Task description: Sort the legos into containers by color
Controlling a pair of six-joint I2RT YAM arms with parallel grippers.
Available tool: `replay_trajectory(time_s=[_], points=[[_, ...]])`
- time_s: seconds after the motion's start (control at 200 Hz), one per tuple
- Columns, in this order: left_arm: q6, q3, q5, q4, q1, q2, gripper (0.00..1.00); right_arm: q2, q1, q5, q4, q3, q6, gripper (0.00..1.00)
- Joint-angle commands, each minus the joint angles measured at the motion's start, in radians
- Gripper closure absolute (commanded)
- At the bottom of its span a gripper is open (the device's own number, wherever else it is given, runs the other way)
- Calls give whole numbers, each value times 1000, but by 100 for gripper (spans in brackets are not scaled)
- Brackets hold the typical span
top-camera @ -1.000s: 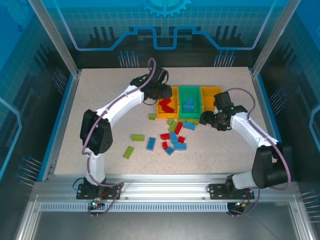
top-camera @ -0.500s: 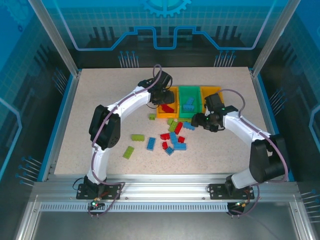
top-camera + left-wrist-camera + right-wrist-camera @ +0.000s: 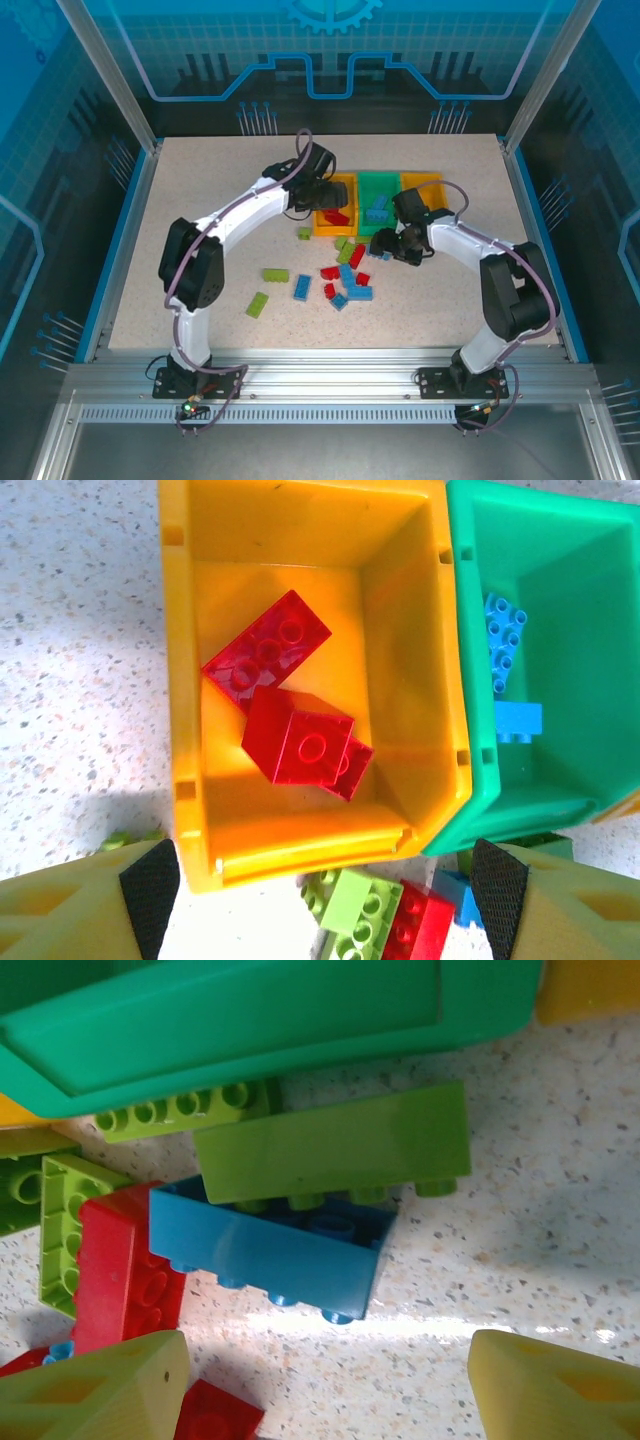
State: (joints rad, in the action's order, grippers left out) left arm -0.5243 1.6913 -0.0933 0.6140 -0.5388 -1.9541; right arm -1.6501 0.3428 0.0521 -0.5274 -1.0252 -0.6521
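My left gripper (image 3: 325, 193) hangs open over the left orange-yellow container (image 3: 180, 680), with nothing between its fingers (image 3: 150, 890). In that container lie three red legos (image 3: 300, 742), one resting on another. The green container (image 3: 590, 690) beside it holds blue legos (image 3: 505, 645). My right gripper (image 3: 325, 1390) is open and low over the table just in front of the green container (image 3: 250, 1020). Ahead of it a blue lego (image 3: 270, 1245) lies tilted under a lime lego (image 3: 335, 1145). A red lego (image 3: 120, 1270) lies to its left.
The right orange-yellow container (image 3: 425, 179) is partly hidden behind my right arm. Loose red, blue and lime legos (image 3: 345, 280) are scattered before the containers. Two lime legos (image 3: 275, 274) and a blue one (image 3: 302, 287) lie further left. Bare table lies left and right.
My left gripper's jaws have opened over the left orange-yellow container. My right gripper has swung left and down toward the legos in front of the green container.
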Motion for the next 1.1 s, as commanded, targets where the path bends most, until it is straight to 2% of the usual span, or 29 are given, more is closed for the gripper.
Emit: replay_trajectory(time_s=[0.0,0.345,1.095], points=[[-3,-73,-29,-26,3,68,19,-26,18,-14,19,-29,-27,25],[-18,-205,-39,-50,13,131,19,-88,27,-12,27,-70,-38,24],[-19,-249,-32,-60,17,142,19,-125,39,-5,30,-102,-48,20]])
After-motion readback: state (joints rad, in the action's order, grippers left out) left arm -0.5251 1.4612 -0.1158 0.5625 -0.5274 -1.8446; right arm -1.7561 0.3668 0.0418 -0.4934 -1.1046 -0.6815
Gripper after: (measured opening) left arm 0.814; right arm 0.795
